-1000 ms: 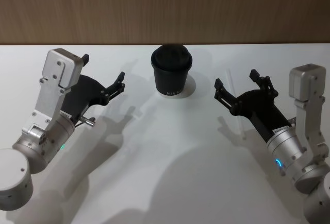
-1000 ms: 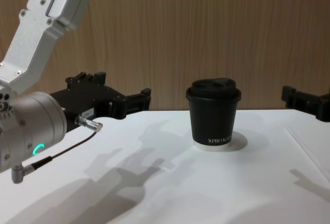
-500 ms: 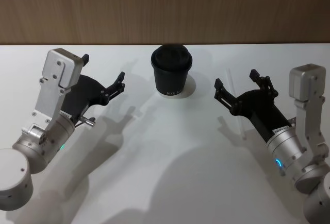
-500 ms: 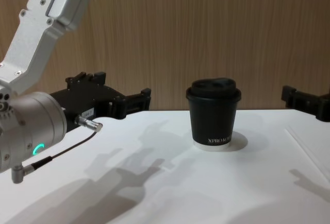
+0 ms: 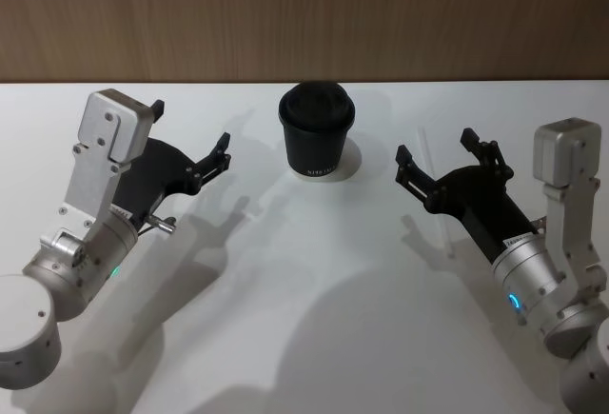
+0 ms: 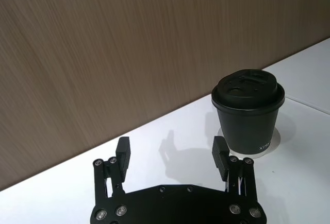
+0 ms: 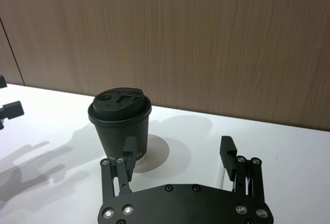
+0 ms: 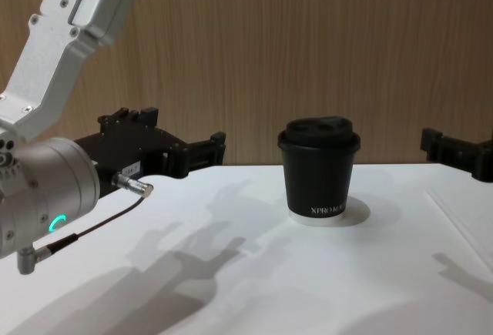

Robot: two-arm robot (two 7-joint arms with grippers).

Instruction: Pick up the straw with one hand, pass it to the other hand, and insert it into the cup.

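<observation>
- Your right pincer (image 5: 435, 146), jaws apart, hovers over the straw (image 5: 447, 238) lying flat on the counter (image 5: 314, 281); a shallow pinch could skid the thin straw away.
- Your left pincer (image 5: 191, 124), also apart, hangs left of the cup (image 5: 318, 138), farther back.

You face one standing obstacle: the cup (image 5: 317, 138), at the far middle of the table (image 5: 314, 290), close to the wooden wall (image 5: 304, 14) at its 12 o'clock. Taken from the cup, the left gripper (image 5: 190, 127) hangs at 9 o'clock and the right gripper (image 5: 437, 147) at 3 o'clock, fingers spread, each with a bare gap to it. The straw (image 5: 446, 235) lies flat beneath the right gripper. Toward 6 o'clock, you have open tabletop.
</observation>
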